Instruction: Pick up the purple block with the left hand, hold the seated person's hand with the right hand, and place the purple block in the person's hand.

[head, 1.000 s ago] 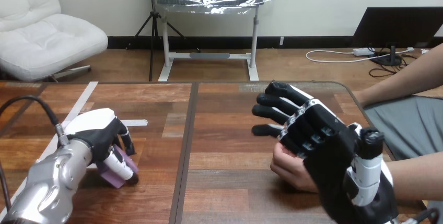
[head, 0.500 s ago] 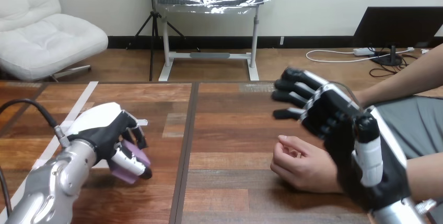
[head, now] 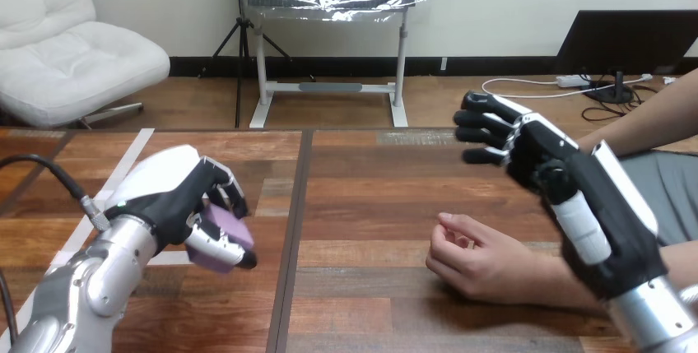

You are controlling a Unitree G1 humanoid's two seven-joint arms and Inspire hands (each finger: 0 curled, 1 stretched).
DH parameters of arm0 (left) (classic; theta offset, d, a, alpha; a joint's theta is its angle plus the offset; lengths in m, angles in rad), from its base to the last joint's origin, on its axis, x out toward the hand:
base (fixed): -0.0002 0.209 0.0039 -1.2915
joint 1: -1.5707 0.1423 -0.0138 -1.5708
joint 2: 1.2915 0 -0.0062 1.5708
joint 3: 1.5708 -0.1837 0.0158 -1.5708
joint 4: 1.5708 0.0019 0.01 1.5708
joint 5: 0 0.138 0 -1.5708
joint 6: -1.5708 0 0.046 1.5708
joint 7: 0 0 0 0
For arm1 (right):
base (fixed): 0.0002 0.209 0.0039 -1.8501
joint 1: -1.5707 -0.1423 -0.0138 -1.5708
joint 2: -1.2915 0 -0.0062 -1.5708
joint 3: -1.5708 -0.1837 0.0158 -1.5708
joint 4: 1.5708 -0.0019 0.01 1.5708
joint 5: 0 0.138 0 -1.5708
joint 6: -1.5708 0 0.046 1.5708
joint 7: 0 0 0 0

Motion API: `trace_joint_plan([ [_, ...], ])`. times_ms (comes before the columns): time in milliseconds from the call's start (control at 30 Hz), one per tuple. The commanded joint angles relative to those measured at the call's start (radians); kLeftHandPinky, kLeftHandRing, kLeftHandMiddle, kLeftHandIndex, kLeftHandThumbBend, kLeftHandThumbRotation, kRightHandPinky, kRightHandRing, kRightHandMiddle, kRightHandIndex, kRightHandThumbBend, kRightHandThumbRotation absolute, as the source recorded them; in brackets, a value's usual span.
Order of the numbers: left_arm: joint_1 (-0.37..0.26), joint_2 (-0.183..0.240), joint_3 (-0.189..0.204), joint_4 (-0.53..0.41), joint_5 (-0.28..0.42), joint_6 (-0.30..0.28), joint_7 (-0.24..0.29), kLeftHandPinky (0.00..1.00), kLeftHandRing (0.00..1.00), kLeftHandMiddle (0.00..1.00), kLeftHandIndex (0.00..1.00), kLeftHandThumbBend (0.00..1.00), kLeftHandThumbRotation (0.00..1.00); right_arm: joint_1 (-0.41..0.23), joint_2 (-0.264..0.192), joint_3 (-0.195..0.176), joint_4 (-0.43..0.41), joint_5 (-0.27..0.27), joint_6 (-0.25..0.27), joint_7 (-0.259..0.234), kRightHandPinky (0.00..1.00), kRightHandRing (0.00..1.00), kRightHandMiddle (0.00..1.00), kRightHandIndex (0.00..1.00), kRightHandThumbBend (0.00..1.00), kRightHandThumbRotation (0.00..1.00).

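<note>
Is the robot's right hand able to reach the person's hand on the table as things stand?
Probably yes: the right hand is open and raised close beside the person's hand, which rests loosely curled on the table, with nothing between them.

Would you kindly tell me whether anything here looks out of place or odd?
Nothing is spilled or damaged. Oddly, the person's hand lies loosely curled on the wooden table, not opened for the purple block in the left robot hand, and the open right robot hand is not gripping it.

Black, white-shelled left robot hand [head: 177, 197] and right robot hand [head: 568, 180], silver forearms [head: 90, 279]
</note>
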Motion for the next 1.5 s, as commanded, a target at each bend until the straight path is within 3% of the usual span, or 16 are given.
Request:
trace_joint_plan([
  [0,-0.025,0.017,0.065,-0.136,-0.007,-0.011,0.020,0.40,0.44,0.48,0.44,0.78,0.00,-0.138,-0.060,-0.049,0.064,-0.041,-0.062,-0.028,0.76,0.84,0.84,0.85,0.94,0.91],
  [200,-0.006,0.015,0.086,-0.193,-0.023,-0.003,0.007,0.39,0.42,0.47,0.43,0.77,0.00,-0.181,-0.112,-0.062,0.130,-0.095,-0.090,-0.041,0.76,0.86,0.86,0.86,0.95,0.91],
  [600,0.017,0.011,0.105,-0.265,-0.018,0.006,-0.001,0.39,0.42,0.47,0.43,0.77,0.00,-0.254,-0.215,-0.060,0.303,-0.202,-0.200,-0.061,0.79,0.88,0.89,0.88,0.94,0.86],
  [933,0.029,0.009,0.112,-0.319,-0.010,0.030,-0.018,0.37,0.42,0.47,0.43,0.76,0.00,-0.275,-0.306,-0.052,0.351,-0.322,-0.183,-0.090,0.79,0.87,0.90,0.91,0.96,0.79],
  [1467,0.036,0.001,0.122,-0.338,-0.028,0.026,-0.017,0.37,0.42,0.47,0.43,0.73,0.00,-0.310,-0.425,-0.027,0.414,-0.410,-0.150,-0.060,0.77,0.91,0.95,0.94,0.99,0.61],
])
